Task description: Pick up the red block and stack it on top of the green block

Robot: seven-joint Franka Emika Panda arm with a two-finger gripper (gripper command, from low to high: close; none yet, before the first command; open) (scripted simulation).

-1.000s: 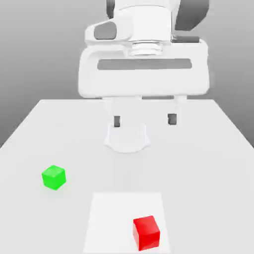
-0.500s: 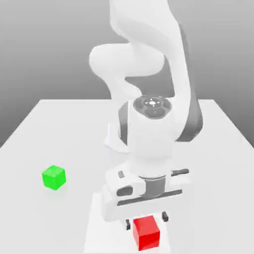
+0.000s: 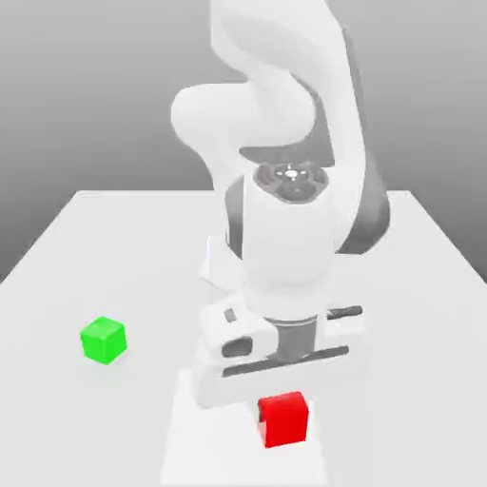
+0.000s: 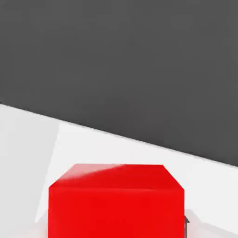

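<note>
Exterior view: small bright green matte cube [image 3: 103, 340] sits unmoved on the white table [image 3: 428, 314], well apart toward the exterior view's left of the small bright red matte cube [image 3: 283, 418]. Since a second ago the white arm has risen slightly; its gripper [image 3: 282, 404] is now closed on the red cube. Hand view: red cube [image 4: 116, 202] looms close.
</note>
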